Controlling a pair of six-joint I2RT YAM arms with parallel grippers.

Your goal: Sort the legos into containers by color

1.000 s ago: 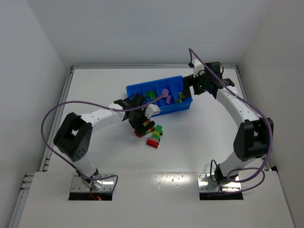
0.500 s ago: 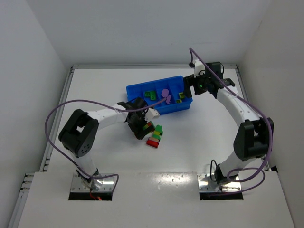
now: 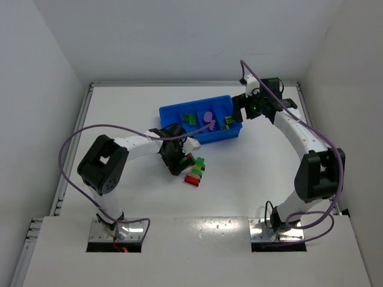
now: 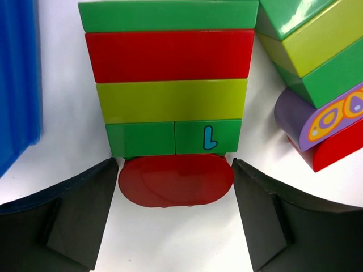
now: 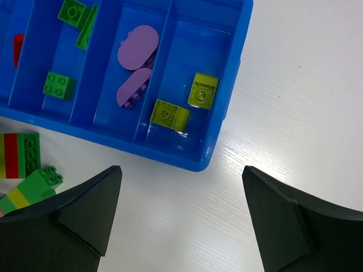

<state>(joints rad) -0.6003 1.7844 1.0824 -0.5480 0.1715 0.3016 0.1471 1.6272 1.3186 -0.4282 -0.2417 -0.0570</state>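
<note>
A striped lego stack (image 4: 170, 85) of green, red, yellow and green layers lies on the table, with a round red brick (image 4: 176, 181) at its near end. My left gripper (image 4: 174, 170) is open, its fingers (image 4: 85, 209) flanking that red brick; a thin gap shows on the left side. A second stack (image 4: 317, 73), with a purple piece and a red one, lies just right of it. The blue tray (image 5: 238, 51) holds yellow-green bricks (image 5: 202, 89), purple round pieces (image 5: 138, 47), green bricks (image 5: 58, 85) and a red one (image 5: 18, 48) in separate compartments. My right gripper (image 5: 181, 173) hovers open and empty at the tray's corner.
From above, the tray (image 3: 173, 113) sits mid-table, with the two stacks (image 3: 195, 170) just in front of it and my left gripper (image 3: 178, 160) beside them. My right gripper (image 3: 240, 110) is at the tray's right end. White walls enclose the table on three sides.
My left gripper has come down towards the table at the striped stack's red end, and its jaws have narrowed a little. The right arm has not moved.
</note>
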